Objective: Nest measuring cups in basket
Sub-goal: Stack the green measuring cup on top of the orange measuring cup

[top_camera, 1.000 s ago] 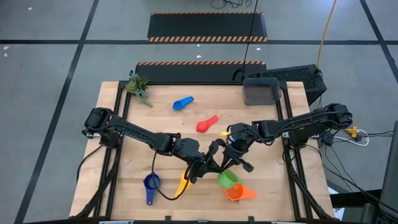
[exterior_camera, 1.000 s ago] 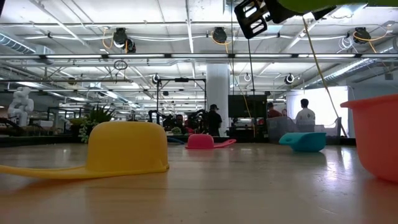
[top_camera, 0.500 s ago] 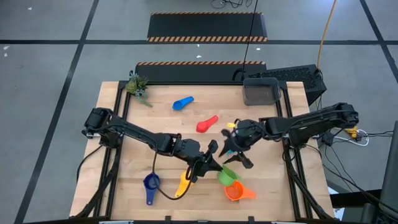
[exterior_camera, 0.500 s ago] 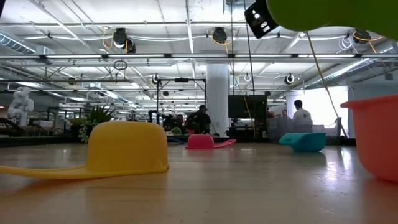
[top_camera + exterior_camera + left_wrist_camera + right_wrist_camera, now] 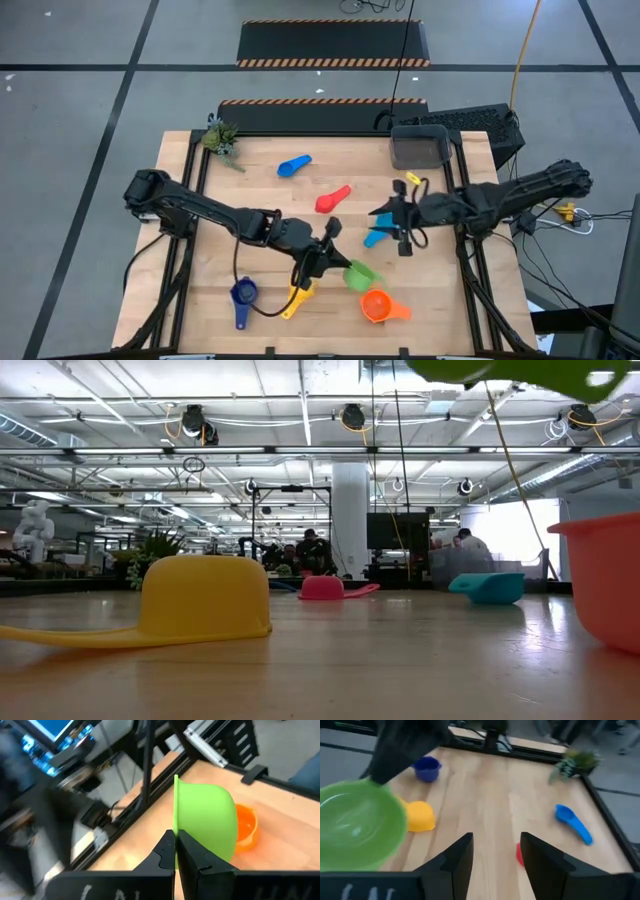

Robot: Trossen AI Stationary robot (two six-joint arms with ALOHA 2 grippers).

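- Left gripper (image 5: 175, 851) pinches the green cup (image 5: 205, 822) by its rim, lifted above the orange cup (image 5: 376, 306).
- Right gripper (image 5: 402, 222), fingers apart and empty, sits between the green cup and the basket (image 5: 419, 148).
- Basket looks empty; nothing nested yet, as far as I can judge.
- Other cups lie scattered on the table, well short of the basket.

high: looking straight down over the whole surface (image 5: 220, 300) | low: sitting at surface level, facing the room | wrists: riding close | all sharing the green cup (image 5: 358, 274)
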